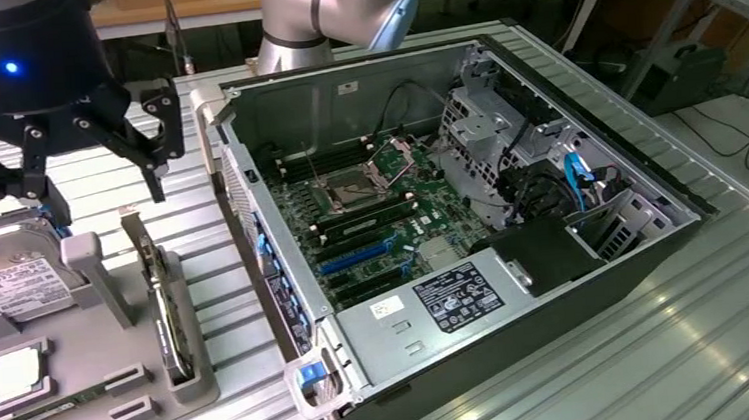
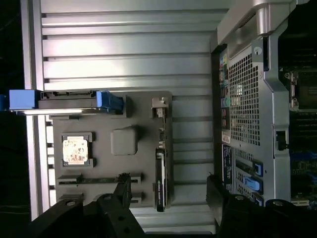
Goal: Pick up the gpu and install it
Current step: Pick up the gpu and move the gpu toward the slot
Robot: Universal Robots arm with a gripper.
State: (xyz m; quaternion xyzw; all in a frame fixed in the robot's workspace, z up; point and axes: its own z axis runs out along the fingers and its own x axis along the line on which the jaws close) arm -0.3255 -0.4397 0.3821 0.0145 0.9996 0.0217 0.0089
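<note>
End effector spread wide and empty above gpu standing on edge in grey tray (beside open computer case on desk).

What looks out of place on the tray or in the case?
Nothing stands out. The end effector hangs open above the tray, where the graphics card stands on edge; the case lies open.

Gpu in tray, beside case
</note>
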